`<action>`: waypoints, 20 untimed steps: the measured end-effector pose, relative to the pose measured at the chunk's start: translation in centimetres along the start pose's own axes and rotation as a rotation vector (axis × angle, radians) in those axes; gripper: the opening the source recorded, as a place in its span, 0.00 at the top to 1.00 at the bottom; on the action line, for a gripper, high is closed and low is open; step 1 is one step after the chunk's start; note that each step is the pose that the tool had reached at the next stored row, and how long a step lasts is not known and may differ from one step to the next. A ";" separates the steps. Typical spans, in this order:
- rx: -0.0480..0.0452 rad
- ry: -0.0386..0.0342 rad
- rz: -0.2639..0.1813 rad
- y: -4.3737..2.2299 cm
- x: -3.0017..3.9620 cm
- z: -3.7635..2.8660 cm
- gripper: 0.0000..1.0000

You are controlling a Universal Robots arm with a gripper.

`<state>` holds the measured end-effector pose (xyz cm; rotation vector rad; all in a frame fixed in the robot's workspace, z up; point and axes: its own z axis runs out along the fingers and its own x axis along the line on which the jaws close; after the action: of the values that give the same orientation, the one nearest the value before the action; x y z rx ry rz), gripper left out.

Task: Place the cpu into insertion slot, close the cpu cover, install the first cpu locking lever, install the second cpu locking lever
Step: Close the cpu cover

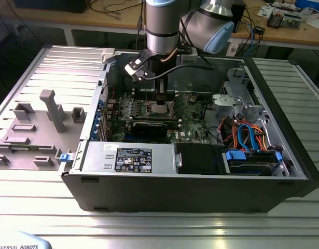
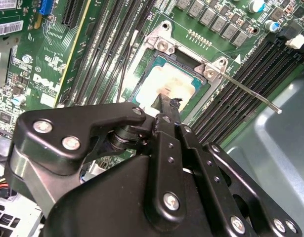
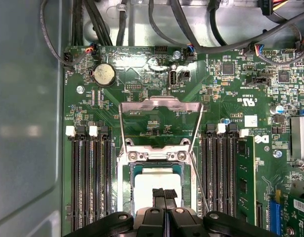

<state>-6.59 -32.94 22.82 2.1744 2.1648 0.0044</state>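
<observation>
The cpu (image 3: 158, 182) sits flat in the insertion slot (image 3: 126, 183), pale top up, a teal edge showing around it. The cpu cover (image 3: 160, 102) is open, laid back on its hinge beyond the socket, with the green motherboard (image 3: 142, 74) visible through its window. The gripper (image 3: 164, 193) is directly over the cpu, fingertips pressed together with nothing between them; whether it touches the chip cannot be told. In the second wrist view one locking lever (image 2: 250, 96) angles free across the memory slots (image 2: 263, 61). The second lever (image 2: 127, 64), a thin wire on the other side, is hard to follow. Slots flank the socket closely on both sides. In the exterior view the board lies inside the open case (image 1: 200, 193), centre frame, walled all round. The arm (image 1: 162, 26) enters from the upper middle and covers part of the socket. Cables (image 1: 247, 136) crowd the exterior view's right.
</observation>
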 end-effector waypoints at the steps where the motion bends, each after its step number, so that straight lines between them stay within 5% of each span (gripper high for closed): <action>1: 0.0000 0.0001 0.000 0.00 0.00 -0.03 0.89; 10: -0.0001 0.0001 0.000 0.04 -0.03 -0.72 0.89; 20: 0.0047 0.0006 0.000 0.14 -0.04 -0.74 0.89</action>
<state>-6.49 -32.94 23.57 2.1771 2.1674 -0.0001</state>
